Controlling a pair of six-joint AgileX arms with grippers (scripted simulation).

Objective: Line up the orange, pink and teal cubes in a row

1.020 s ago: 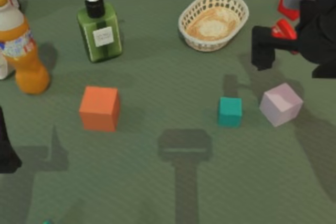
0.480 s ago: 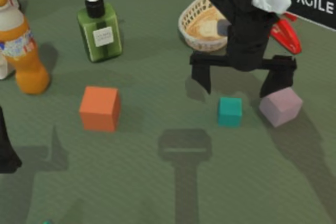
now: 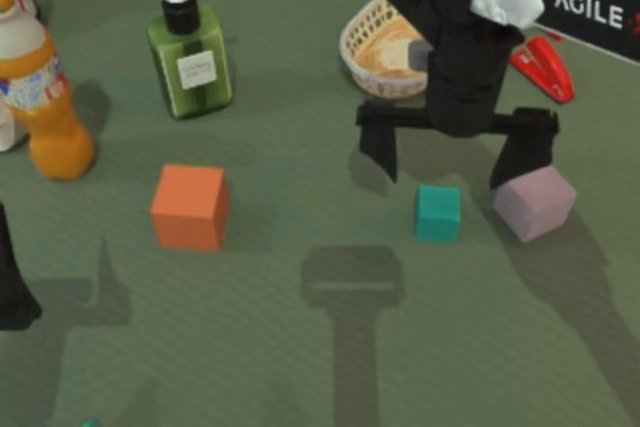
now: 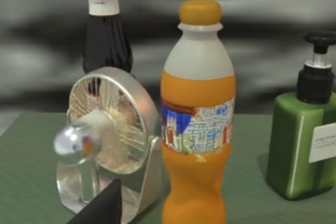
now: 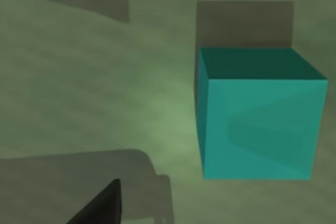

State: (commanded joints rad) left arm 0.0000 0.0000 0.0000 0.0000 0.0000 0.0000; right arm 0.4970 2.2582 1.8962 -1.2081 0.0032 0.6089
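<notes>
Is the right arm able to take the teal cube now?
Probably yes: the right gripper hangs open just behind the teal cube, nothing between them. The pink cube sits near one finger.

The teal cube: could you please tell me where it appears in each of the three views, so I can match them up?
Top view: the teal cube sits right of centre on the table, between the orange cube and the pink cube, below the right claw.
Left wrist view: not in it.
Right wrist view: it fills the right half.
Shared landmark: the green table surface.
</notes>
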